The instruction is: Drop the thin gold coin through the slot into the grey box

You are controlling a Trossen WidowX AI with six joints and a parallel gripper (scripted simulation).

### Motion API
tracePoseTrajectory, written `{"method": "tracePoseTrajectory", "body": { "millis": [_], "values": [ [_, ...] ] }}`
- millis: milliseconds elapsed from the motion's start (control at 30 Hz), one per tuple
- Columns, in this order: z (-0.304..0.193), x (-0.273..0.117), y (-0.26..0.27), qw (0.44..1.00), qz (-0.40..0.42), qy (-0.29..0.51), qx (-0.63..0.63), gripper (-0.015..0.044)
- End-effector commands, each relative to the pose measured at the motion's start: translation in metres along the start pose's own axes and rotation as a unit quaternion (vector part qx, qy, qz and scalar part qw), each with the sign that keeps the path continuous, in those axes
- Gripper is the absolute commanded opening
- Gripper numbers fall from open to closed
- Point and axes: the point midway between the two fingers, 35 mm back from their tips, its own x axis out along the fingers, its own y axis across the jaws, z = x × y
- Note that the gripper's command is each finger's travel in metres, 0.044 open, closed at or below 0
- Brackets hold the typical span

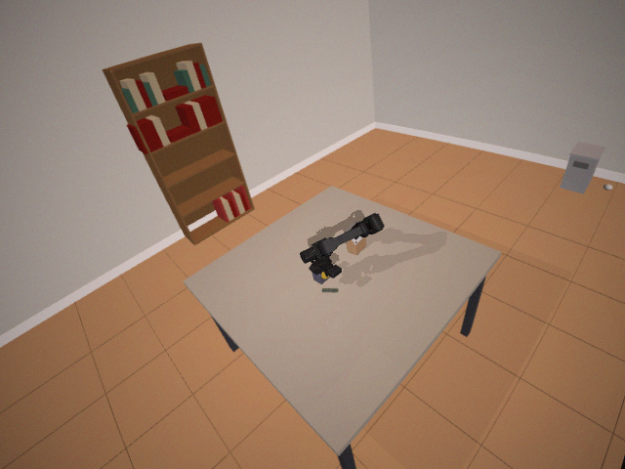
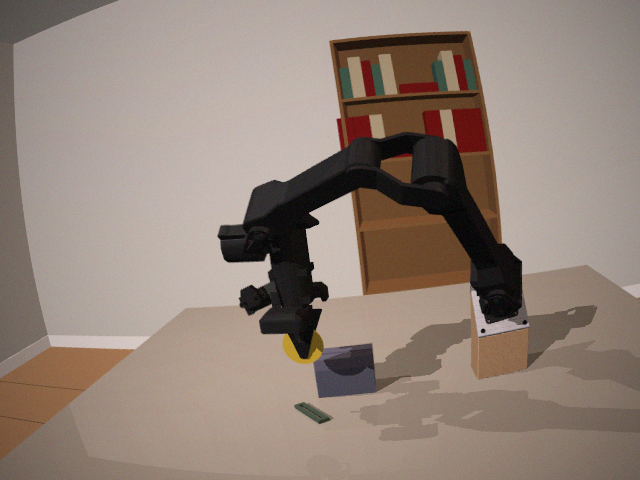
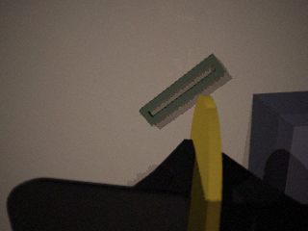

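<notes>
Standing on dark legs over an orange tiled floor (image 1: 126,363), a beige table (image 1: 353,353) with soft grey shadows cast across its top. Behind, pale walls with a white skirting board, and a brown bookshelf (image 2: 413,155) stocked with red, green and cream books. Against the far wall, a small grey cabinet (image 1: 581,166) with a little white ball beside it.

Clamped narrowly on the gold coin (image 2: 294,351), the gripper (image 2: 305,347), held in the air just beside the upper left corner of the grey box (image 2: 345,370). Coin gripped by its faces, its rim jutting below the fingertips. Lying flat on the table, near the box's front, the dark-green holder (image 2: 312,412) with its groove bare. Bolted to a tan block (image 2: 498,351) further back, the base of the arm.
</notes>
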Motion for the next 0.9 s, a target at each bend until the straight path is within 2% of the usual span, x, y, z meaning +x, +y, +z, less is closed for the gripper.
{"method": "tracePoseTrajectory", "body": {
  "millis": [0,233,867],
  "values": [
    [-0.001,0.0,-0.003,0.998,-0.002,0.001,-0.056,0.0],
    [-0.002,0.0,-0.005,0.998,-0.002,0.001,-0.067,0.0],
    [-0.017,-0.001,-0.052,0.998,-0.006,0.0,-0.066,0.0]
  ]
}}
